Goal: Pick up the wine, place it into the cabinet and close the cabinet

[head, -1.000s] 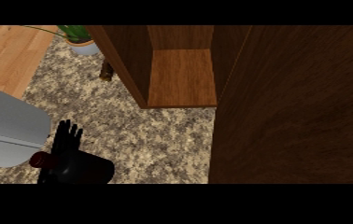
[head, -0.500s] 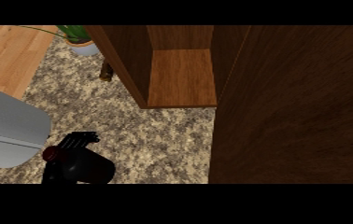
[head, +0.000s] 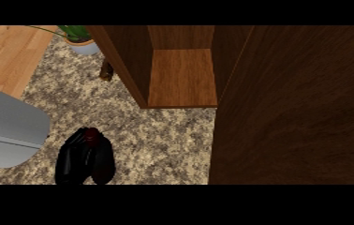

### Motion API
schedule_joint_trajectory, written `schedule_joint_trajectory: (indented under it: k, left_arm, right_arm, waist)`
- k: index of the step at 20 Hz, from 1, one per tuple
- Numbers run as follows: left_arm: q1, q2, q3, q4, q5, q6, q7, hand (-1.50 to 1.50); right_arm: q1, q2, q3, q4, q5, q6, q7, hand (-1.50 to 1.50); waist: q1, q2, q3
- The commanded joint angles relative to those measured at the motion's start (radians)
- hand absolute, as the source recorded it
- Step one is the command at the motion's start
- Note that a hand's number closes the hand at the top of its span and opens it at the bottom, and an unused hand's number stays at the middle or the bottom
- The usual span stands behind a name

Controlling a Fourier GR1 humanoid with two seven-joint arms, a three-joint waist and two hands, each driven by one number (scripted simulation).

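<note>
The wine bottle (head: pixel 102 161), dark with a red neck, stands low at the left of the speckled stone counter (head: pixel 166 139). My left hand (head: pixel 69 162) is curled round it from the left side and hides much of its body. The cabinet (head: pixel 181 76) stands open further back, with a bare wooden shelf inside. Its dark door (head: pixel 283 111) swings out toward me and fills the right of the view. The bottle and hand are in front of the cabinet's opening and to its left. My right hand does not show.
A grey rounded shape (head: pixel 19 130) lies at the left edge beside the bottle. A potted plant (head: pixel 81 43) and a small brown object (head: pixel 106 71) stand left of the cabinet's side wall. A light wooden surface (head: pixel 21 55) lies at the far left.
The left hand's fingers stood straight beside the bottle; they have now curled round it. Hand and bottle have shifted a little to the right.
</note>
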Motion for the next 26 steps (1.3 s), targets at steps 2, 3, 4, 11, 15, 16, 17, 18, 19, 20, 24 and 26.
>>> schedule_joint_trajectory:
  k: [2,3,4,11,15,16,17,18,19,20,24,26]
  left_arm:
    - [0.012,-0.015,0.005,0.047,0.062,-0.113,-0.092,1.5]
    - [0.003,0.011,0.042,0.107,0.094,-0.191,-0.186,1.5]
    - [0.037,0.003,0.029,0.11,0.087,-0.23,-0.253,1.5]
    - [0.024,-0.006,-0.046,-0.034,0.071,-0.24,-0.159,1.5]
    - [0.022,-0.021,-0.113,-0.151,0.086,-0.165,-0.04,1.5]
    - [0.003,-0.021,-0.152,-0.242,0.098,-0.105,0.042,1.5]
    - [0.041,-0.021,-0.209,-0.251,0.09,-0.065,-0.008,1.5]
    - [-0.007,-0.021,-0.148,-0.298,0.068,-0.069,0.08,1.5]
    - [0.063,-0.021,-0.235,-0.373,0.068,-0.014,0.082,1.5]
    - [-0.052,-0.021,-0.258,-0.229,0.061,0.029,0.022,1.5]
    - [-0.107,-0.021,-0.36,-0.309,0.033,0.202,0.105,1.5]
    - [-0.178,-0.021,-0.288,-0.318,0.056,0.17,0.197,1.5]
  right_arm:
    - [0.115,-0.007,0.009,-0.21,-0.054,0.001,0.038,-1.5]
    - [0.014,0.001,0.001,-0.198,-0.043,-0.019,0.089,-1.5]
    - [0.056,-0.01,-0.009,-0.199,-0.061,-0.002,0.061,-1.5]
    - [0.072,-0.025,-0.047,-0.226,-0.093,0.018,0.074,-1.5]
    - [0.063,-0.005,-0.052,-0.18,-0.1,0.025,0.06,-1.5]
    - [0.013,0.01,-0.048,-0.17,-0.086,0.004,0.078,-1.5]
    - [0.096,-0.011,-0.069,-0.199,-0.114,0.032,0.048,-1.5]
    - [0.026,-0.012,-0.051,-0.223,-0.088,0.011,0.127,-1.5]
    - [0.086,0.002,-0.075,-0.128,-0.109,0.051,-0.015,-1.5]
    - [0.04,0.004,-0.037,-0.201,-0.078,0.016,0.098,-1.5]
    - [0.072,-0.002,-0.08,-0.172,-0.121,0.05,0.045,-1.5]
    - [0.034,-0.008,-0.093,-0.236,-0.145,0.035,0.132,-1.5]
  waist:
    - [-0.002,0.006,-0.012]
    - [0.002,0.008,-0.015]
    - [0.0,0.007,-0.014]
    - [0.005,0.006,-0.012]
    - [0.008,0.007,-0.011]
    - [0.01,0.006,-0.011]
    - [0.004,0.005,-0.011]
    - [0.008,0.005,-0.012]
    - [0.011,0.005,-0.01]
    - [0.0,0.007,-0.012]
    - [0.0,0.007,-0.011]
    - [-0.002,0.007,-0.012]
